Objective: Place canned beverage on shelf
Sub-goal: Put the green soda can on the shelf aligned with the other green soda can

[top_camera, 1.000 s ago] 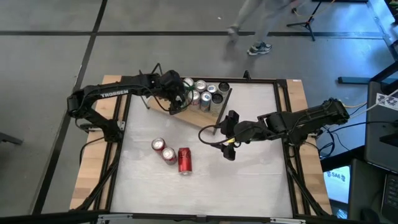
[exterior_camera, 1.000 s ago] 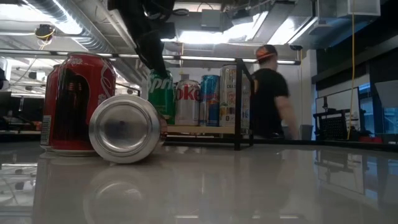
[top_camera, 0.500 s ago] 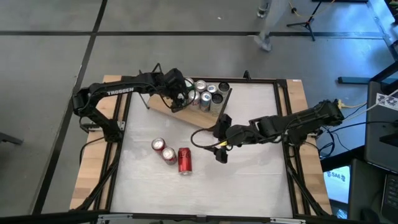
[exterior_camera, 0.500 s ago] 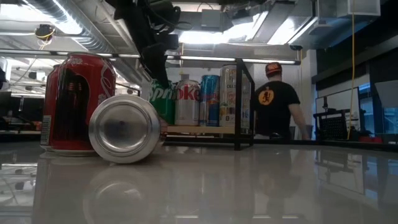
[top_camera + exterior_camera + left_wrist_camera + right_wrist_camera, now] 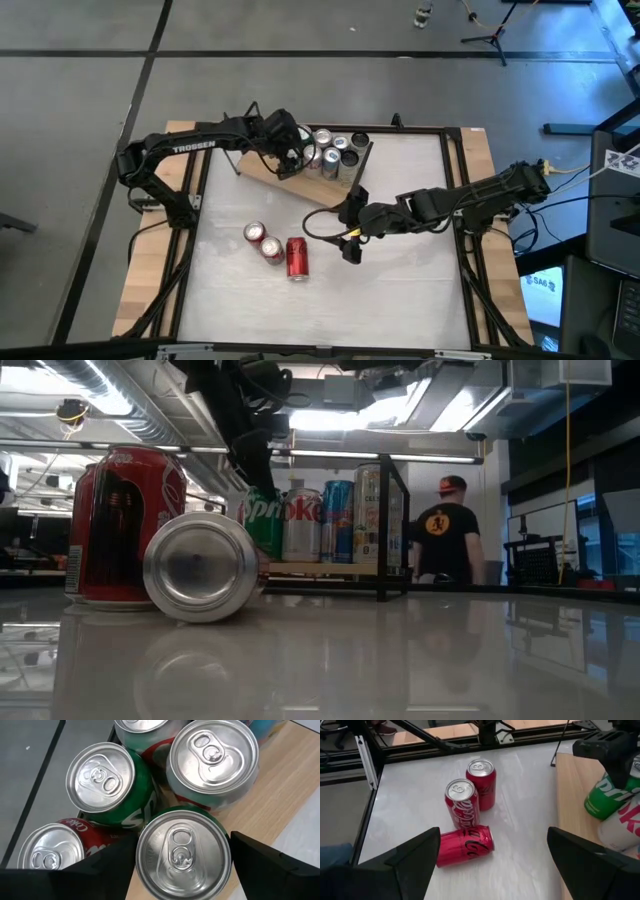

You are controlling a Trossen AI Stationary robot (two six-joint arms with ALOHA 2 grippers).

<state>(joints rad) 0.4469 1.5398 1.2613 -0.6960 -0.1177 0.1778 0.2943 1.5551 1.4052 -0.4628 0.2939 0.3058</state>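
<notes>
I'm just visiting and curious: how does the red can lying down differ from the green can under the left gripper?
The lying red can rests on its side on the white tabletop, clear of both grippers; the green can stands upright on the wooden shelf between the left gripper's open fingers. One is red, the other green. Both have silver tops.

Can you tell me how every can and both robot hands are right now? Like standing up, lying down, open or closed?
green can: upright on the shelf, between the left gripper's fingers.
left gripper: open around the green can.
other shelf cans: upright, packed close.
two red cans: upright on the table.
third red can: lying on its side.
right gripper: open, empty, above the table.
</notes>
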